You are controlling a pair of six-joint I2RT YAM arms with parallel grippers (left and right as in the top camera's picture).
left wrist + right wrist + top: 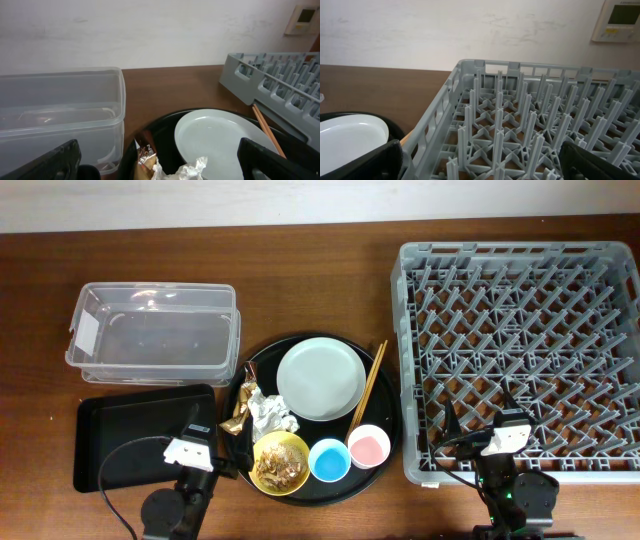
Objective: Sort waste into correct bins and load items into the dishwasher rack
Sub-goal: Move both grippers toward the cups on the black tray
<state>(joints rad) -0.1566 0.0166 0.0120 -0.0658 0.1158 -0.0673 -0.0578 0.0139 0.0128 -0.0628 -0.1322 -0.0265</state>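
The pale green plate (pixel 320 378), chopsticks (pixel 368 385), white napkin (pixel 270 417), foil wrapper (pixel 240 405), yellow bowl (pixel 262 452) holding food scraps (pixel 281 468), blue cup (pixel 328 459) and pink cup (pixel 369 446) sit on a round black tray. The clear tub (pixel 150 330) and shallow black tray (pixel 130 435) lie to the left. The grey rack (pixel 520 345) stands on the right. My left gripper (pixel 220 435) is open and empty, facing the wrapper (pixel 146 155), napkin (pixel 187 170) and plate (pixel 215 135). My right gripper (pixel 482 415) is open and empty over the rack's front pegs (pixel 520 125).
The round black tray (pixel 262 365) sits between the bins and the rack. The brown table ends at a white wall behind. A black cable (pixel 110 480) loops over the shallow tray's front edge.
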